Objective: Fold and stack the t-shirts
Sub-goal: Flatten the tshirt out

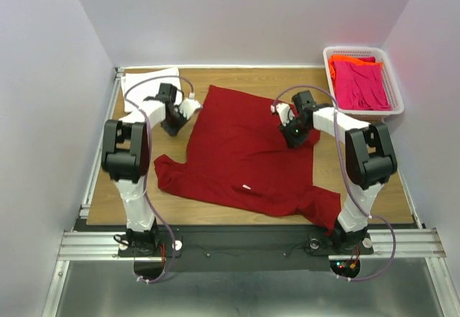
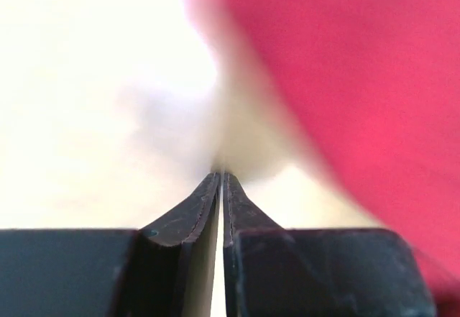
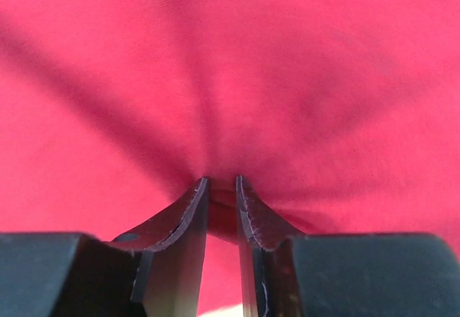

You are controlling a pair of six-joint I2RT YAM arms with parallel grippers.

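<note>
A large dark red t-shirt (image 1: 241,152) lies spread out across the middle of the wooden table. My right gripper (image 1: 292,140) is down on its right part and shut, pinching a small fold of the red cloth (image 3: 230,65) between its jaws (image 3: 221,180). My left gripper (image 1: 172,127) is shut and empty, low over bare table just left of the shirt's left edge (image 2: 359,80); its tips (image 2: 221,176) are almost touching each other. A folded white t-shirt (image 1: 147,83) lies at the back left. Bright pink (image 1: 363,87) and orange (image 1: 346,61) t-shirts lie in the basket.
A white plastic lattice basket (image 1: 363,49) stands at the back right corner, beside the right wall. Bare wood (image 1: 108,187) shows along the table's left side and in front of the basket. Grey walls close in on the left, right and back.
</note>
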